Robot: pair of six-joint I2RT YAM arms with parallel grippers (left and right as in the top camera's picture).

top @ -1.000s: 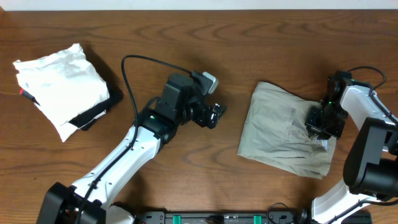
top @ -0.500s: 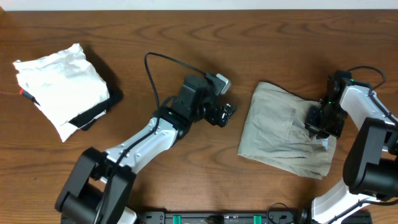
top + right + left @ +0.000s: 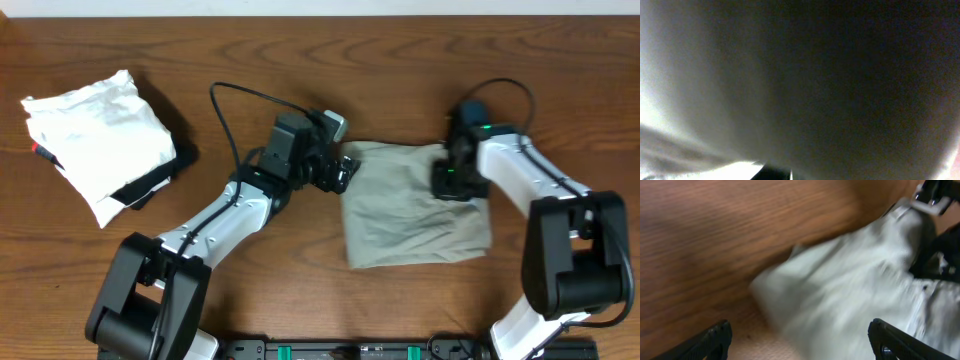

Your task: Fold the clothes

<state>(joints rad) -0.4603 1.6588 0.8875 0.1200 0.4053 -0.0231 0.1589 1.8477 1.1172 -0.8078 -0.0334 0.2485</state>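
While left gripper gapes wide and right gripper is unreadable, the clothes lie crosswise.

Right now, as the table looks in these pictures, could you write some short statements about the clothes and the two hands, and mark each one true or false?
1. The khaki garment lies to the right of the white garment. True.
2. The left hand holds the white garment. False: it is at the khaki garment's upper left corner, far from the white one, with its fingers spread wide.
3. The right hand is over the upper right part of the khaki garment. True.
4. The khaki garment hangs over the table edge. False: it lies wholly on the wooden table.
5. A black cloth shows at the white garment's lower right edge. True.
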